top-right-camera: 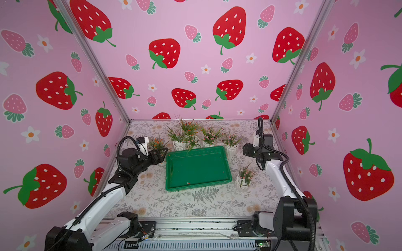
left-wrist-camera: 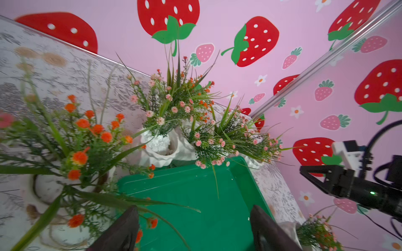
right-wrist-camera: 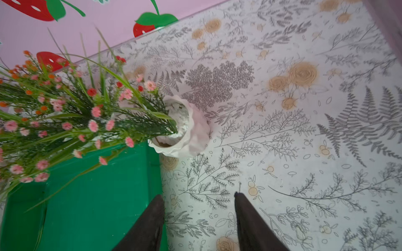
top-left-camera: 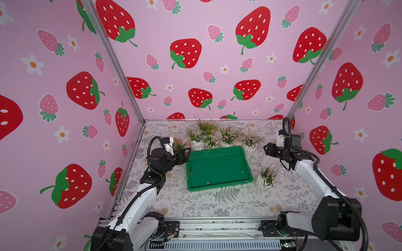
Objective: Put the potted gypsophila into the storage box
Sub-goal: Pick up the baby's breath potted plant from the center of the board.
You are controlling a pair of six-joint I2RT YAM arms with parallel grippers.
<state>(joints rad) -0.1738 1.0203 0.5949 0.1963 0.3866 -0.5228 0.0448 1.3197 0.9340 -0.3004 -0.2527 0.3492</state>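
The storage box [top-left-camera: 219, 188], a shallow green tray, lies mid-table and holds no pot. Several potted gypsophila in white pots stand along its far edge. An orange-flowered pot [left-wrist-camera: 47, 189] stands at the tray's far left corner, right beside my left gripper [top-left-camera: 185, 153]. That gripper [left-wrist-camera: 195, 217] is open, with only a grass blade and green tray floor between its fingers. My right gripper [top-left-camera: 266, 149] hovers right of the tray's far right corner. It [right-wrist-camera: 199, 197] is open over bare table, short of a pink-flowered pot [right-wrist-camera: 191, 130].
Another pink-flowered pot [top-left-camera: 262, 183] stands off the tray's near right corner. Strawberry-print walls close in the back and both sides. The row of pots [top-left-camera: 208, 134] is crowded, their leaves overlapping and drooping over the tray's far rim.
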